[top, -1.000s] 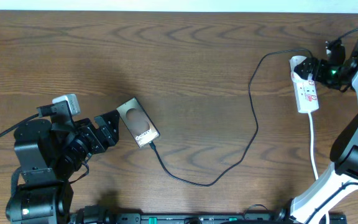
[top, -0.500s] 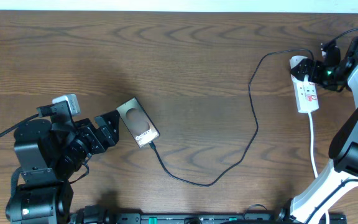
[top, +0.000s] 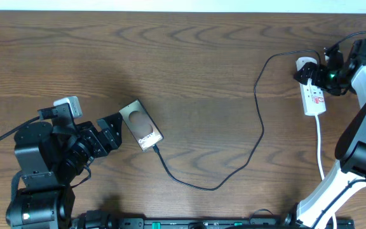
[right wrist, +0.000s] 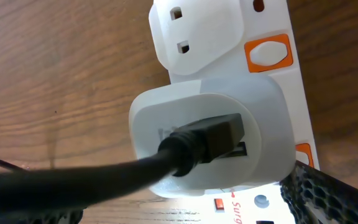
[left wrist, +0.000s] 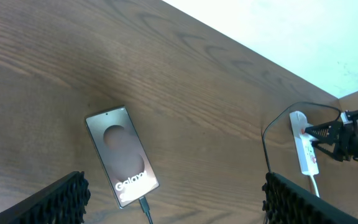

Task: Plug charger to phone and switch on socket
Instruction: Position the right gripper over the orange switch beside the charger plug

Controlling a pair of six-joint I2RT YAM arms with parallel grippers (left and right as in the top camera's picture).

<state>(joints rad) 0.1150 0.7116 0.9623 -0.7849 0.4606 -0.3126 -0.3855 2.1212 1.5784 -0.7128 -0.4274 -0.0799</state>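
The phone (top: 141,124) lies face up at the left, and its "Galaxy" lettering shows in the left wrist view (left wrist: 122,155). The charger cable (top: 259,137) runs from the phone's near end in a long loop to a white adapter (right wrist: 210,143) seated in the socket strip (top: 314,95). The cable's black plug (right wrist: 222,138) sits in that adapter. My left gripper (top: 110,132) is open and empty just left of the phone. My right gripper (top: 324,73) is open over the strip's far end, with a finger on each side of the adapter.
The strip's white cord (top: 321,152) runs toward the near edge beside my right arm's base. Orange switches (right wrist: 267,53) sit along the strip's edge. The table's far edge meets a white wall (left wrist: 303,31).
My right gripper has come down and shifted a little to the left and turned. The phone, the cable and my left arm have not moved.
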